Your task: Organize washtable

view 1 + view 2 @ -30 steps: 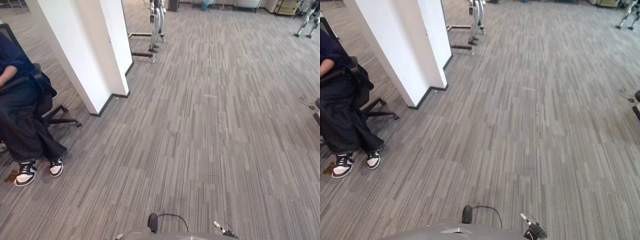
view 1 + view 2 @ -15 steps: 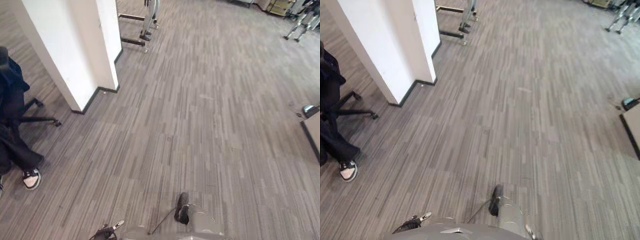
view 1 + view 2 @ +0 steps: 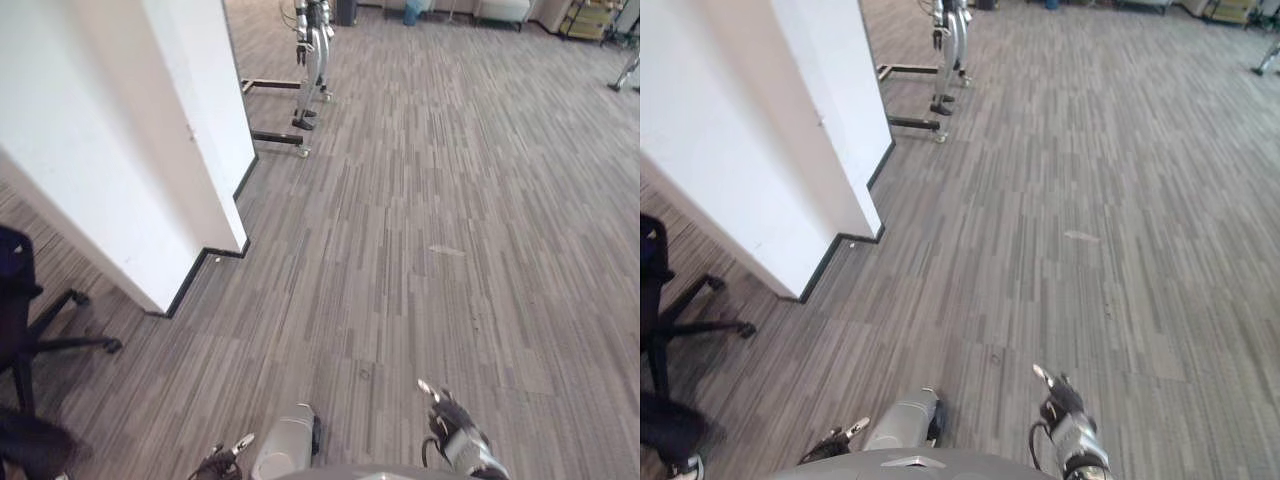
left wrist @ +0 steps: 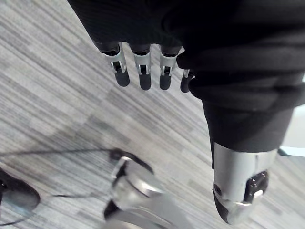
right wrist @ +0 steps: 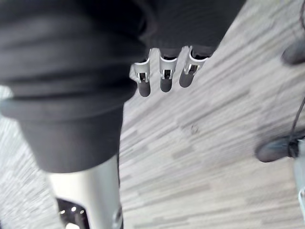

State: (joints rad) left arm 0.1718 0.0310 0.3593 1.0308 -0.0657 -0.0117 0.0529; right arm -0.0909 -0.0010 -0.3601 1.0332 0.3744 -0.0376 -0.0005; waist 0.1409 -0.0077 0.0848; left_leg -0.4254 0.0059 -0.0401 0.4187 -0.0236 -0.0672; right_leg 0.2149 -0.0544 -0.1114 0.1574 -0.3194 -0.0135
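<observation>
Left eye view: a grey striped floor (image 3: 470, 200) stretches ahead. A white pillar (image 3: 130, 150) stands at the left, with a black office chair (image 3: 30, 335) near its foot. The left hand (image 3: 224, 462) and right hand (image 3: 450, 422) hang low at the near edge.

Right eye view: a metal stand (image 3: 945, 60) is beyond the pillar.

Left wrist view: fingers (image 4: 144, 71) straight, side by side, above the floor.

Right wrist view: fingers (image 5: 165, 76) straight, close together, over the floor.
</observation>
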